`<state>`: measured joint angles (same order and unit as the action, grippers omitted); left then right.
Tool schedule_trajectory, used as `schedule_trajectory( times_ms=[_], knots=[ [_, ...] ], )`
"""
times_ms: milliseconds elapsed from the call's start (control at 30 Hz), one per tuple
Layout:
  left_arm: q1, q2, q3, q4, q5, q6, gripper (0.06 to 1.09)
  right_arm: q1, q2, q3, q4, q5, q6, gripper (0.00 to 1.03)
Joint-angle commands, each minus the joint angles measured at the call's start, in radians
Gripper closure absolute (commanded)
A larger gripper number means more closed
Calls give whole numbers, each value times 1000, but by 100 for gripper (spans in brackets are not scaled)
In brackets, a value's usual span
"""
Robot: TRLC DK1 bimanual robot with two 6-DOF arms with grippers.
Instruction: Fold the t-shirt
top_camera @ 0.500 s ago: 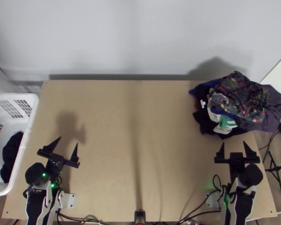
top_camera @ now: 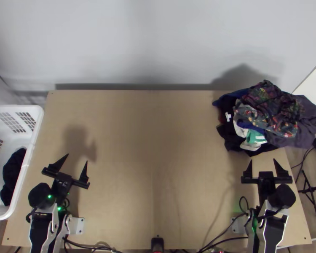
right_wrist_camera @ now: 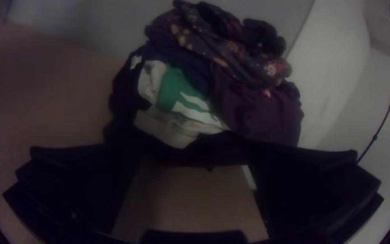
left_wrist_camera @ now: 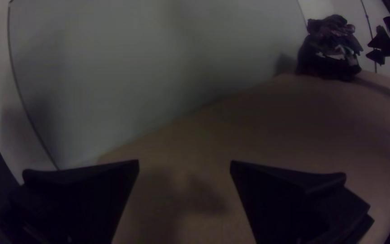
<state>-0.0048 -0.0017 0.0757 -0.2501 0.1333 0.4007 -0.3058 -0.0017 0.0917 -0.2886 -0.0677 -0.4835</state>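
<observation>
The right tool (top_camera: 262, 160) stands wide and holds nothing, pointed at the near side of the pile of clothes (top_camera: 280, 114), with a little bare wood between them in the top view. The left tool (top_camera: 77, 157) is spread wide too, holding nothing, over the left part of the counter (top_camera: 149, 147) and well apart from the pile.

The step in hand looks to be picking out one garment. The right tool is the better placed: it would do well to come down on a loose upper fold, close on a single layer and lift slowly, so that the rest slides off. The patterned cloth (top_camera: 263, 99) lies bunched on top and seems the easiest to free; the green and white cloth (top_camera: 254, 138) is tucked in lower, and a pull there could drag its neighbours along. Once the garment is over the middle, the left tool could take a second corner or shoulder, so that both can draw it flat before any fold.

The t-shirt is presumably somewhere in that bunched pile at the far right of the counter, though I can't tell which piece it is. Off to the left stands a white basket (top_camera: 35, 130) with dark cloth (top_camera: 12, 175) in it
</observation>
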Motion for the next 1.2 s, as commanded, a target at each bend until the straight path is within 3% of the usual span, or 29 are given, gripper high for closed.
schedule_trajectory(
  times_ms=[0, 300, 467, 933, 1067, 1167],
  knots=[
    [0, 0, 1, 0, 0, -2, 10, 0, 0, 0, 0, 0, 0, 4],
    [0, 0, 1, 0, 0, -2, 10, -42, 0, 0, -1, -6, 0, 4],
    [0, 0, 1, 0, 0, -2, 10, -72, -1, 0, -27, -119, -1, 4],
    [-35, 0, 1, 0, 17, -22, 10, -44, -1, 0, -29, -132, -3, 4],
    [-81, 0, 1, 8, 35, -14, 10, -151, -1, 2, -30, -132, -7, 4],
    [-73, 0, 1, -5, 26, 63, 10, -161, 0, 2, -35, -132, -24, 4]
  ],
)
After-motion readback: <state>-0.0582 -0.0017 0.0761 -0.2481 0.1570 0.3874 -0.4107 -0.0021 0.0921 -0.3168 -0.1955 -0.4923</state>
